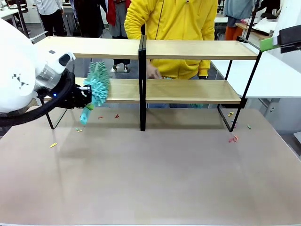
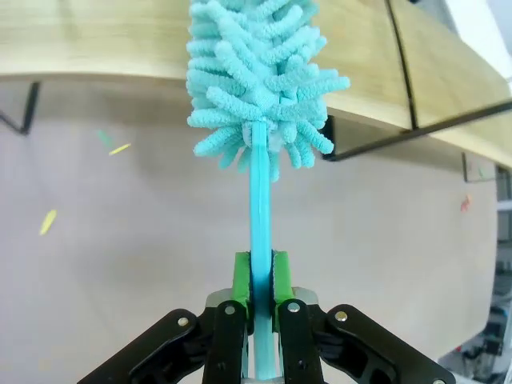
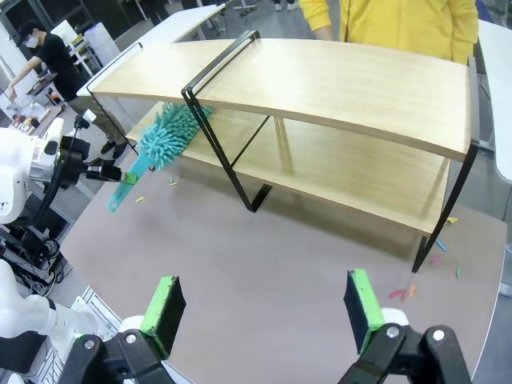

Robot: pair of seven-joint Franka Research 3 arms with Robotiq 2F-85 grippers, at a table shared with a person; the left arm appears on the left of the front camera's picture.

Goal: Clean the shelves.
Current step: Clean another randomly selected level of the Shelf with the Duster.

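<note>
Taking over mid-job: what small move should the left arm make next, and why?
Probably sweep the duster leftward along the lower board of the shelves. The left gripper is shut on its handle, and the fluffy head sits about midway along that board's left half, with coloured scraps already on the table.

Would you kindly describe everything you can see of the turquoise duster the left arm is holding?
The duster is turquoise: a fluffy head of chenille-like fingers on a thin, flat, plastic-looking handle of the same colour. The left gripper is shut on the handle, green pads pressed to both sides, with the handle's end poking out below the grip. The head is tilted up against the left half of the lower board of the shelves, under the top board. Small coloured scraps lie on the table below.
</note>
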